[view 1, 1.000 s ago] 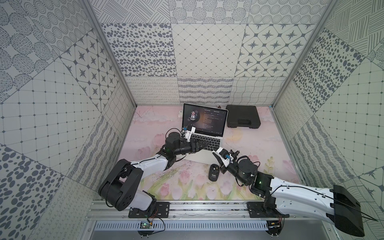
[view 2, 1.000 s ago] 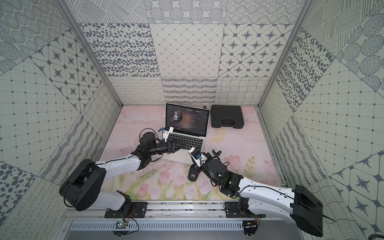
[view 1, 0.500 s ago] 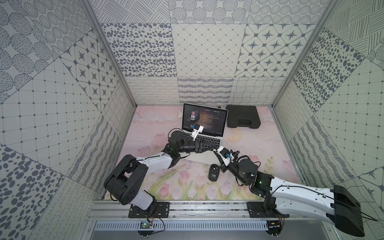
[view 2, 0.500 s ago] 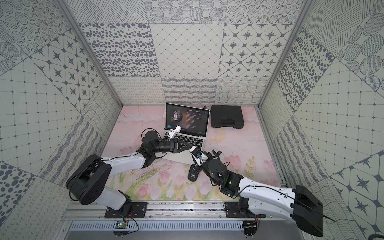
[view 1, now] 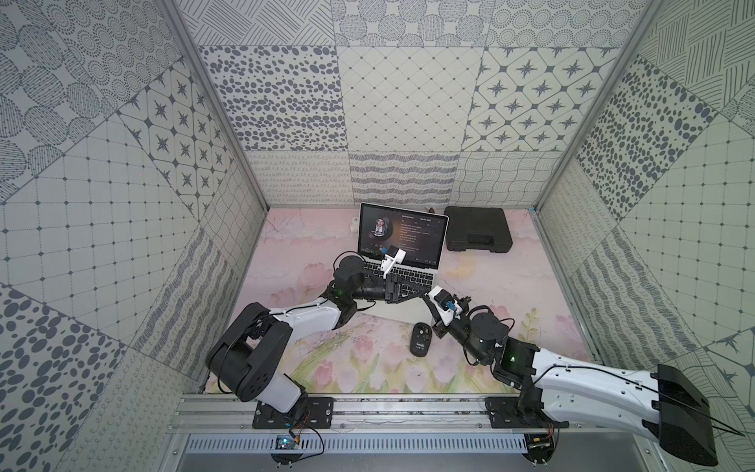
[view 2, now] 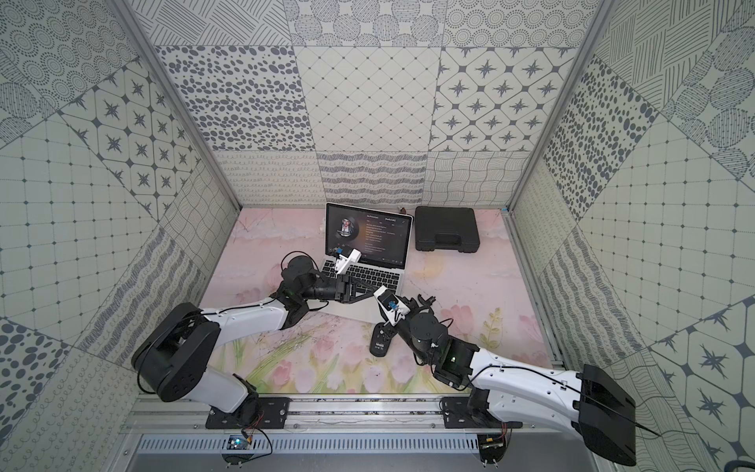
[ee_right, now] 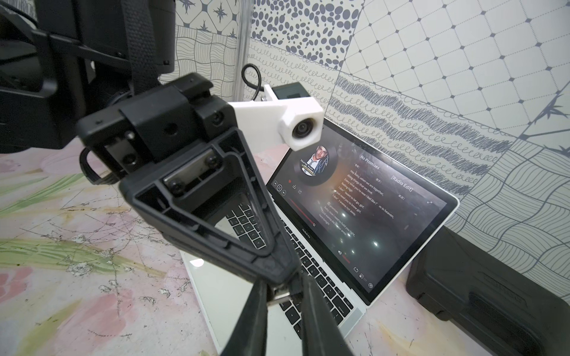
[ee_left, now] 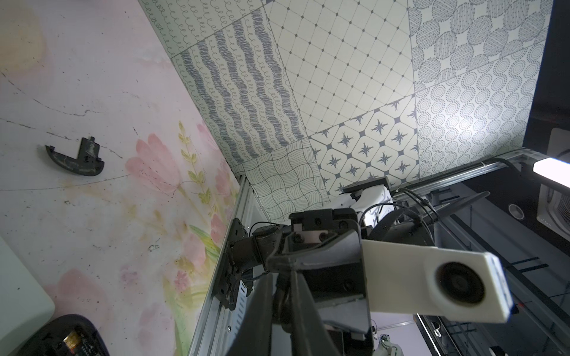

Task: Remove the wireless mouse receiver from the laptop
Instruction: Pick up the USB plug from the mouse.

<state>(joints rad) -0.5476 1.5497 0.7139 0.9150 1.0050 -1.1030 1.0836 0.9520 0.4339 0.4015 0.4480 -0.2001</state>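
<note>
Right wrist view: the wireless mouse receiver (ee_right: 279, 298) was a tiny black stub w/ a bare silver plug. The right jaws had it pinched high above the laptop (ee_right: 222, 292) keyboard, so prob out of the port. Left jaws were shut, tips right at it, couldn't tell if they held it too. Light, stiff, slippery imo. Grab the black cap, not the plug.

The silver laptop (view 1: 408, 237) stands open on the surface, its dark screen lit. The wireless mouse receiver (ee_right: 278, 298), unplugged, hangs above its keyboard deck, pinched between right fingers (ee_right: 317, 314).
</note>
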